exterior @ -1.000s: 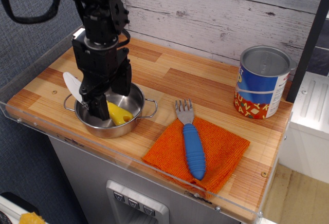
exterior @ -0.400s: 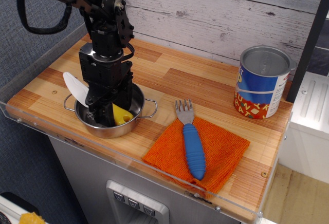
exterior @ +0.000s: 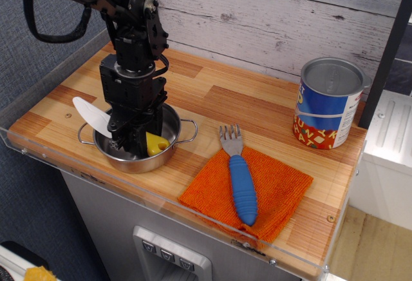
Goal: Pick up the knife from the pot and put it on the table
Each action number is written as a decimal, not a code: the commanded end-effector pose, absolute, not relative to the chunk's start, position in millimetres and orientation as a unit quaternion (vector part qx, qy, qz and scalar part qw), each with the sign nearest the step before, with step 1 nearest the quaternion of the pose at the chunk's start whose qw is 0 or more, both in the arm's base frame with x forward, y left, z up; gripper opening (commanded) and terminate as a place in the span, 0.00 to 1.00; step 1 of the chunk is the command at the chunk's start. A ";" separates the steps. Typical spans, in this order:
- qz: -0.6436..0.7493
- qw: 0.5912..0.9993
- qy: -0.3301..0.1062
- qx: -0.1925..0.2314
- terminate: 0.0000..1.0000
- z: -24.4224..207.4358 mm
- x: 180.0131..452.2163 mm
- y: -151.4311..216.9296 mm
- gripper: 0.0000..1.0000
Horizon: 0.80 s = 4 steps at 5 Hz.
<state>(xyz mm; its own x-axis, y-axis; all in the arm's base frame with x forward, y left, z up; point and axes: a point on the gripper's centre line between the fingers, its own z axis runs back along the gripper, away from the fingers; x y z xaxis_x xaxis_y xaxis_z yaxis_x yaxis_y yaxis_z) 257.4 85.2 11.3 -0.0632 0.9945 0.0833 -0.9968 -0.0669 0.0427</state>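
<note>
The knife (exterior: 91, 115) lies in the steel pot (exterior: 138, 165) at the table's front left. Its white blade sticks out over the left rim and its yellow handle (exterior: 158, 144) rests inside on the right. My gripper (exterior: 133, 142) reaches straight down into the pot, with its black fingers closed on the knife's middle between blade and handle. The fingertips are partly hidden by the pot wall. The wooden table (exterior: 219, 100) stretches out to the right of the pot.
A blue-handled grey fork (exterior: 241, 181) lies on an orange cloth (exterior: 277, 187) at the front middle. A blue printed tin can (exterior: 328, 104) stands at the back right. Clear acrylic edges the table and a plank wall stands behind it.
The gripper has lowered into the pot and its fingers have drawn together on the knife. The white blade has tipped lower and flatter to the left.
</note>
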 end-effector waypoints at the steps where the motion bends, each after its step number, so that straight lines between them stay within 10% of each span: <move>1: 0.734 0.675 -0.065 0.036 0.00 65.8 258.3 72.5 0.00; 2: 0.724 0.682 -0.092 0.046 0.00 85.1 259.9 74.2 0.00; 4: 0.554 0.826 -0.101 0.035 0.00 113.0 291.4 85.3 0.00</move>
<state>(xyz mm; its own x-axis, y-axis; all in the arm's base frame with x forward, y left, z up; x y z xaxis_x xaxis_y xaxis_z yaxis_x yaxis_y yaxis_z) 304.9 95.2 103.1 0.4020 0.8987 0.1752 -0.9126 0.4089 -0.0037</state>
